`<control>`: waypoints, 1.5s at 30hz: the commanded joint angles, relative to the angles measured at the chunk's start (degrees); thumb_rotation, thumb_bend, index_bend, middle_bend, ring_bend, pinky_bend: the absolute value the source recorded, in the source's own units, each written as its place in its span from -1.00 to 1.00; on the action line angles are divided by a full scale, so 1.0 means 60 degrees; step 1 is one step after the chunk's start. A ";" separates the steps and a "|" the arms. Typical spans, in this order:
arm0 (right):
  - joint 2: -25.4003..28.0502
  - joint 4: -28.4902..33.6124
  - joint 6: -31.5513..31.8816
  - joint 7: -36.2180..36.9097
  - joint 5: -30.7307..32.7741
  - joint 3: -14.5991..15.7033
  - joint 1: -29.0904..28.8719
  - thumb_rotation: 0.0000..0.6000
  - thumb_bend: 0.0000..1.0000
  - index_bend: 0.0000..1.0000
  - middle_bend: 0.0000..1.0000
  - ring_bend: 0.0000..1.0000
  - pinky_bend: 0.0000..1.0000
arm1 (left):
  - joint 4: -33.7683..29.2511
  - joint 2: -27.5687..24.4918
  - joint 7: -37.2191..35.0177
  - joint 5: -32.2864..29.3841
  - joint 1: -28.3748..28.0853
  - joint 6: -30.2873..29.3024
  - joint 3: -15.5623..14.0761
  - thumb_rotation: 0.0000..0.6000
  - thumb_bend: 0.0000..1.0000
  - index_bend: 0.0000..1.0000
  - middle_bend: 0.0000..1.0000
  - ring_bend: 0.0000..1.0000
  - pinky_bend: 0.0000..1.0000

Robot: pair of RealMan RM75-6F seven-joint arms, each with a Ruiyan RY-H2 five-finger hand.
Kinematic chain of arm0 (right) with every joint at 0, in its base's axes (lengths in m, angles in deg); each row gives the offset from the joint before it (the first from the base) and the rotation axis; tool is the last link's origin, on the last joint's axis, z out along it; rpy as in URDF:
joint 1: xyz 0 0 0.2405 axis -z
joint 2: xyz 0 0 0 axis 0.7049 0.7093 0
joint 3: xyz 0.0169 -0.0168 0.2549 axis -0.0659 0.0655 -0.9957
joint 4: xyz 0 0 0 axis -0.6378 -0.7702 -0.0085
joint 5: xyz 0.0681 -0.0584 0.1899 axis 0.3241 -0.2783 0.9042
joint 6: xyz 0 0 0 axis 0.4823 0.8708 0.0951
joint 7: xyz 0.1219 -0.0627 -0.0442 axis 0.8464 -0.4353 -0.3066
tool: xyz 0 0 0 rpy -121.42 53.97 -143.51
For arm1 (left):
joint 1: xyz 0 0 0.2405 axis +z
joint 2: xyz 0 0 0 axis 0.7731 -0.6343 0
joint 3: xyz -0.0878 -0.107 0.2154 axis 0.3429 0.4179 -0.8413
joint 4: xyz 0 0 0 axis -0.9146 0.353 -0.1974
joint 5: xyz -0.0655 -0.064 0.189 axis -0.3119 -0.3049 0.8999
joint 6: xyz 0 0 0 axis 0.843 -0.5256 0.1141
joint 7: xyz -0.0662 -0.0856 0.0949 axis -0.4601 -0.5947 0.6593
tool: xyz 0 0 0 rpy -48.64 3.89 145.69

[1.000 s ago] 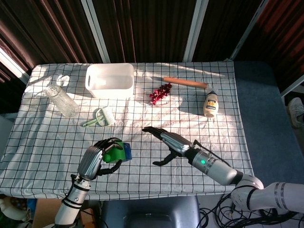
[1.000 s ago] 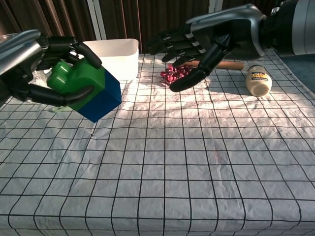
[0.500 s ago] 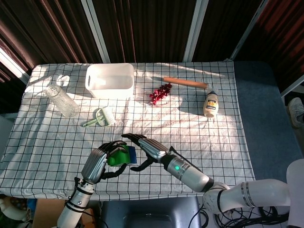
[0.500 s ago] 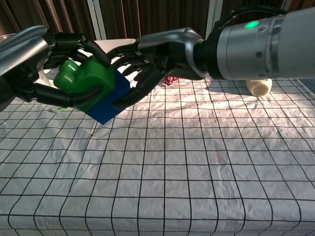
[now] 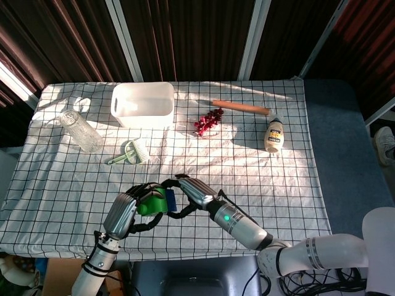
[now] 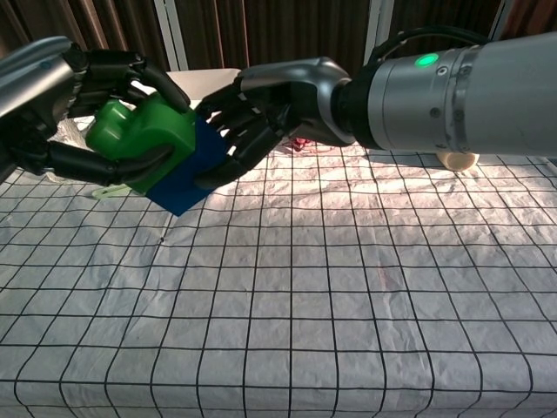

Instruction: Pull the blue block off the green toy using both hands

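My left hand [image 6: 74,113] holds the green toy [image 6: 144,139] above the near left of the table, fingers wrapped over and under it. The blue block [image 6: 187,170] is still joined to the toy's right side. My right hand [image 6: 252,113] has closed its fingers around the blue block from the right. In the head view the left hand [image 5: 126,209] and right hand [image 5: 191,194] meet around the green toy [image 5: 150,203] and the blue block [image 5: 170,198] near the table's front edge.
A white tub [image 5: 142,103] stands at the back left, a glass jar [image 5: 80,131] lies left of it, a small green brush [image 5: 129,152] in front. Red berries [image 5: 208,121], a wooden rolling pin [image 5: 241,107] and a squeeze bottle [image 5: 274,135] lie at the back right.
My right hand swept left from the table's middle to the toy and closed its fingers on the blue block. The left hand kept holding the green toy in place.
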 commanded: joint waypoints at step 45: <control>0.0232 -0.4166 0.0377 -0.2757 -0.0734 0.1822 0.1863 1.00 -0.39 -0.10 -0.06 -0.50 -0.68 | 0.4334 0.0284 -0.2572 -0.2652 -0.0474 0.3033 0.0109 1.00 -0.05 -0.52 -0.61 -0.87 -0.76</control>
